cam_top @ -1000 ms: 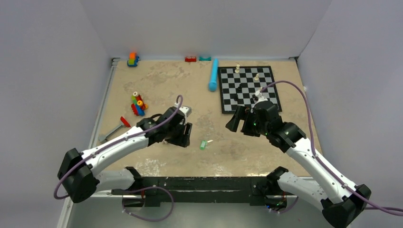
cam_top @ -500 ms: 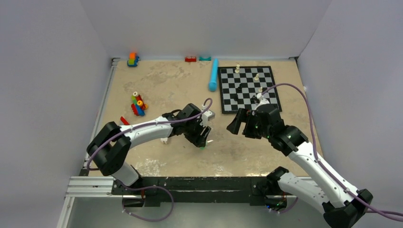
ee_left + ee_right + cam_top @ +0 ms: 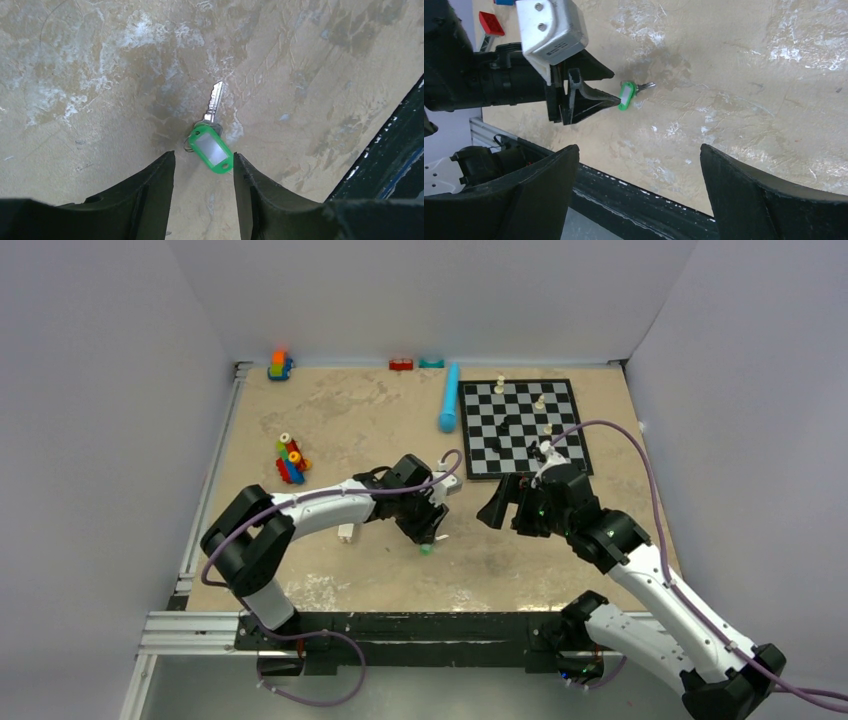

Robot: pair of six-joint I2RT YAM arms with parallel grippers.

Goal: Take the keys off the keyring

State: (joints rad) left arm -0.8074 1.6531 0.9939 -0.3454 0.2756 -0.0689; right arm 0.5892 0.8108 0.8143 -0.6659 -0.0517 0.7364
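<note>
The top camera is looking down over the whole table (image 3: 340, 420). The left wrist camera is hanging close above the keys (image 3: 210, 149); the right one is viewing them from 2 o'clock, farther off.

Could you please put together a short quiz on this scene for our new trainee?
1. True or false: the left gripper is shut on the keys.
2. Relative to the left fingers, the keys lie: A) between them, on the table; B) far off to one side; C) out of view.
3. Fill in: the right gripper is ___ (open or shut).
Key: 1 false; 2 A; 3 open.
</note>
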